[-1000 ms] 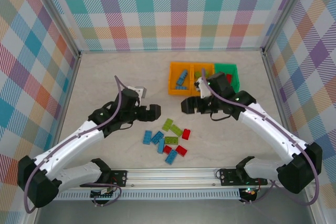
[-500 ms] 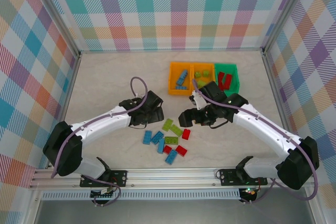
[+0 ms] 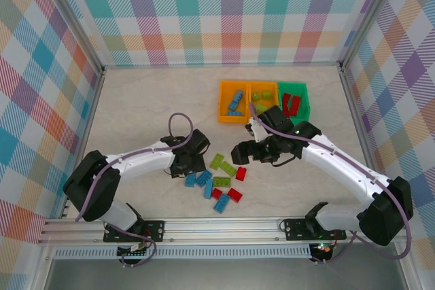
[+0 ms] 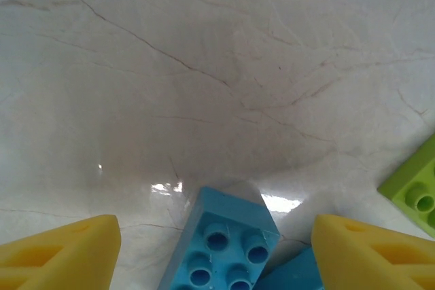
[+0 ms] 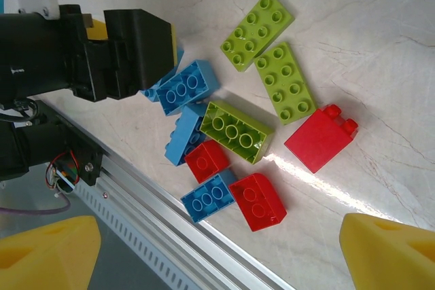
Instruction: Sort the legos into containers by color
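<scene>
A pale marbled tabletop point(image 3: 136, 113), walled by pastel plaid panels, with two white robot arms reaching in from its near edge. Close to that near edge, about midway along it, lies a loose cluster of legos point(image 3: 219, 183): four blue, three lime green and three red, several touching one another. The left pincer point(image 3: 189, 166) points down at the cluster's left end, over the leftmost blue lego point(image 3: 191, 180). Seen from the left wrist, its two yellow fingertips point(image 4: 64, 252) stand apart with that lego between them and bare tabletop showing on either side of it, so this pincer is released and grasps nothing. Just beyond the cluster, toward its right side, the right pincer point(image 3: 243, 154) hangs above the tabletop. From its wrist the yellow fingertips are spread wide with nothing between them, so it too is released. Farther back, in the far half of the tabletop and right of its middle, three containers stand touching side by side in a row parallel to the far edge. The left orange container point(image 3: 221, 103) holds blue legos, the middle orange container point(image 3: 262, 83) holds lime green ones, and the green container point(image 3: 306, 100), nearest the right edge, holds red ones. The right arm hides the near end of the middle container.
</scene>
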`<act>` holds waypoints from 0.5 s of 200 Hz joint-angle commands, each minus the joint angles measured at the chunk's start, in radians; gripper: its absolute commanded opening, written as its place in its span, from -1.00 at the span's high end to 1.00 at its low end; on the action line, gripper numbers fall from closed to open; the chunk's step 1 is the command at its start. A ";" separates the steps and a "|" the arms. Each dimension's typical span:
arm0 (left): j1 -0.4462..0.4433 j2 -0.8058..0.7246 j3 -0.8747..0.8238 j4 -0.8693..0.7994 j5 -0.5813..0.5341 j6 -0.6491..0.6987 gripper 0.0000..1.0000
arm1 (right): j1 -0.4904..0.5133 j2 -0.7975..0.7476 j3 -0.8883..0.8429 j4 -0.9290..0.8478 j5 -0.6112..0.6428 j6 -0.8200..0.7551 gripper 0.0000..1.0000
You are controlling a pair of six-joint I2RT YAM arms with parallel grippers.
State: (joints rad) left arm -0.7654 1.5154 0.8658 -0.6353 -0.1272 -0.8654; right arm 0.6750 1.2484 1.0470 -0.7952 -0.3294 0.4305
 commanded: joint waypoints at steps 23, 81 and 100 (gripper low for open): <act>-0.010 0.080 -0.010 0.012 0.056 0.043 -0.34 | 0.004 -0.001 -0.016 0.005 0.000 0.008 -0.84; -0.011 0.074 -0.016 -0.008 -0.007 0.020 0.19 | 0.005 -0.006 -0.020 0.000 0.006 0.009 -0.85; -0.009 0.064 -0.001 -0.030 -0.031 0.022 0.30 | 0.005 -0.009 -0.021 0.006 0.003 0.016 -0.85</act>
State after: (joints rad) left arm -0.7681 1.5944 0.8642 -0.6250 -0.1211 -0.8440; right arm 0.6750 1.2484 1.0412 -0.7948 -0.3256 0.4339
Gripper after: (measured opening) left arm 0.380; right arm 0.924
